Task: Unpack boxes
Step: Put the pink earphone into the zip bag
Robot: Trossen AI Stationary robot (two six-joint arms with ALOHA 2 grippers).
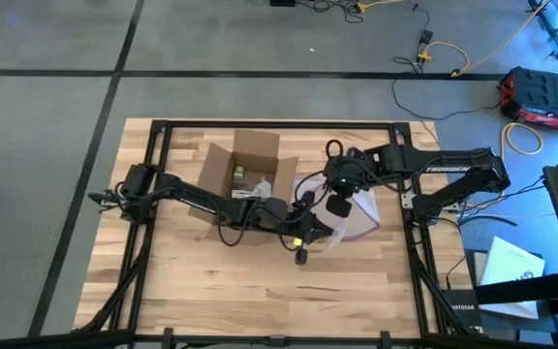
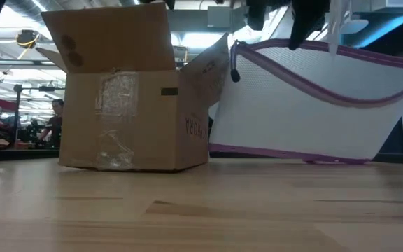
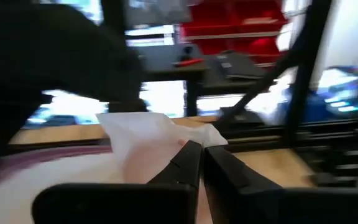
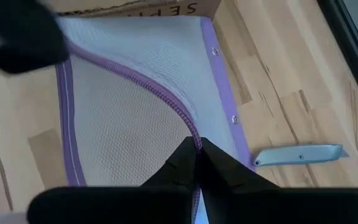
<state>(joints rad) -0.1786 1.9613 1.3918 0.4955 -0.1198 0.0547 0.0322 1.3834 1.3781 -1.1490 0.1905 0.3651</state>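
The open brown cardboard box stands on its base at the table's middle, flaps up; the low view shows its side label. Beside it, toward the right, a clear mesh bag with a purple zip edge hangs upright with its bottom edge on the table, and my right gripper is shut on its top. My left gripper reaches level across the table, just over the bag's edge, shut on a white crumpled wrapper. My left gripper has the white wrapper's near edge at the tips of its shut fingers, coming at it level from the table's left. The wrapper is off the table and bunches out beyond the tips; I cannot tell how many layers are caught. My right gripper pinches the bag's purple zip edge between its two fingers, slanting down from above. The bag hangs below them with its mouth sagging open, its lower edge on the table.
A grey utility knife lies flat on the wood next to the bag. The table's black frame runs round the wooden top. Bare wood stretches along the near side.
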